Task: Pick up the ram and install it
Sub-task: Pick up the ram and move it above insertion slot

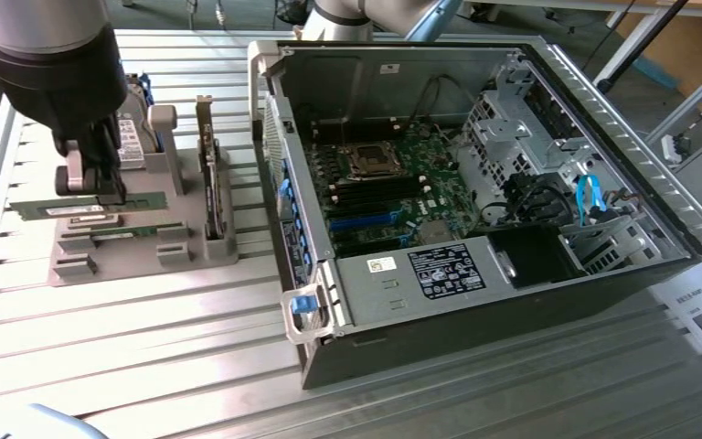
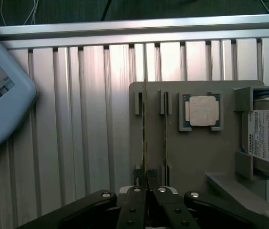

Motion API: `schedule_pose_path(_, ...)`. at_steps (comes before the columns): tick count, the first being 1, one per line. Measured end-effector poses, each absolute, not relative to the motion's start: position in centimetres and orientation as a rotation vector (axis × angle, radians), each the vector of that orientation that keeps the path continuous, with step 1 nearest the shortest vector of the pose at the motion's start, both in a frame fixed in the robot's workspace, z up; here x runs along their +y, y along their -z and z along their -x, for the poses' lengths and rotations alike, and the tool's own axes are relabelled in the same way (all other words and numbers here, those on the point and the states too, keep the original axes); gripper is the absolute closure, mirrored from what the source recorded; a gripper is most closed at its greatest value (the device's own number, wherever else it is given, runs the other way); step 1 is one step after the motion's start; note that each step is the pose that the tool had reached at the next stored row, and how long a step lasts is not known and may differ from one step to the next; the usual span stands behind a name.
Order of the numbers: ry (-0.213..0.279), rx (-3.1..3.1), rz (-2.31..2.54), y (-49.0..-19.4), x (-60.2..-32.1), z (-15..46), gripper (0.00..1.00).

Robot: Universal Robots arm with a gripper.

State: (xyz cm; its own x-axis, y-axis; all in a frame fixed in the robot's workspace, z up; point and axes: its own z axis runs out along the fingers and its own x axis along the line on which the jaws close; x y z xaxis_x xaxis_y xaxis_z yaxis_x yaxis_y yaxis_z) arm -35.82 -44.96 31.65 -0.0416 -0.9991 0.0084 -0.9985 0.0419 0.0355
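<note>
The black 2-finger gripper (image 2: 145,185) is closed on the middle of the thin green circuit-board ram stick (image 2: 144,129). The ram stick is held on edge in the air above the flat grey plastic parts holder (image 2: 196,157). A 2nd green stick (image 2: 165,129) occupies a slot of the holder, near a square silver CPU chip (image 2: 203,110). The holder lies at the exterior view's left on the ribbed aluminium table (image 1: 143,347), beside the open black computer case (image 1: 473,183).

My arm (image 1: 52,78) ends in a thick black cylinder below a pale grey joint — glossy, round. My gripper (image 2: 146,180) is black too, two flat fingers (image 2: 132,210) on jointed links, with small silver screws (image 2: 106,194) at the pivots
</note>
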Motion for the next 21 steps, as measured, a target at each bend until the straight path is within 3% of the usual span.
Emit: schedule_pose_path(21,0.031,-2.245,-2.153,-34.3,-44.9,35.8,0.88)
